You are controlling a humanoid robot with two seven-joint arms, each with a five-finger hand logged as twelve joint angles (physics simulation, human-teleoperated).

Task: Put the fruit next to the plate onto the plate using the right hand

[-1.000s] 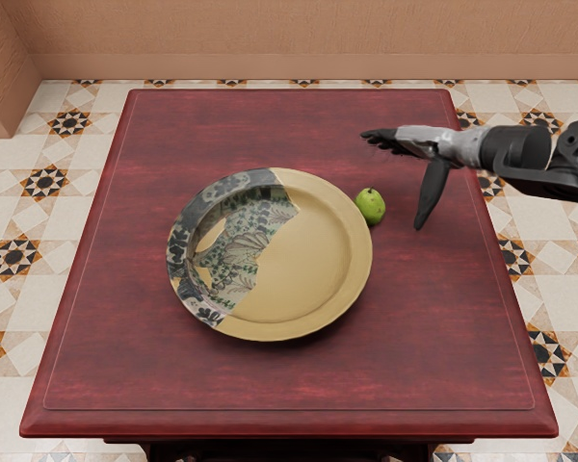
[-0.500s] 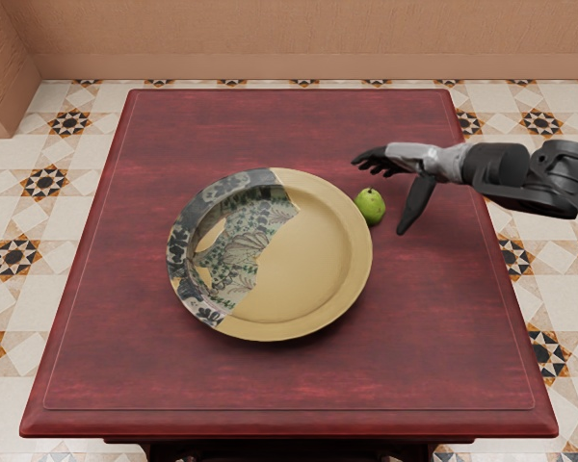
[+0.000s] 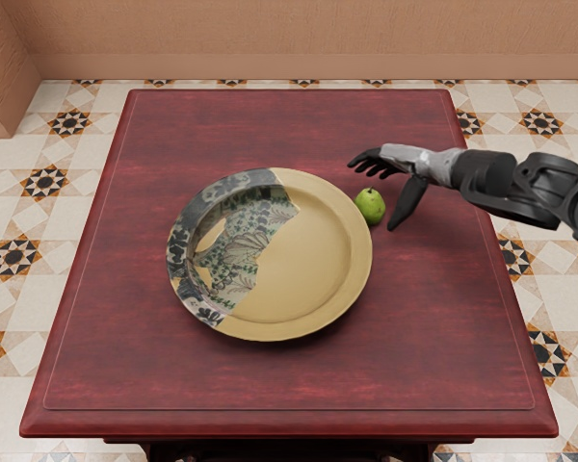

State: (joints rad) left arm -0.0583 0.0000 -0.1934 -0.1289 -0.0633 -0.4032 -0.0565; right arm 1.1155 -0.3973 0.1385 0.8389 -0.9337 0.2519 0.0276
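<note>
A small green fruit (image 3: 370, 205) lies on the dark red table (image 3: 289, 385), just off the right rim of a large round plate (image 3: 313, 260) that is part tan, part leaf-patterned. My right hand (image 3: 382, 188) reaches in from the right edge and hovers over and just right of the fruit. Its fingers are spread: the dark fingertips (image 3: 363, 164) lie behind the fruit, and the thumb hangs down on the fruit's right side. The hand holds nothing and a small gap shows between thumb and fruit. The left arm does not show.
The plate fills the table's middle. Bare red tabletop lies around the plate and fruit. A patterned tile floor (image 3: 19, 241) surrounds the table, with a tan wall behind.
My right hand has moved left and lower, from well right of the fruit to directly beside and behind it. Fruit and plate have stayed put.
</note>
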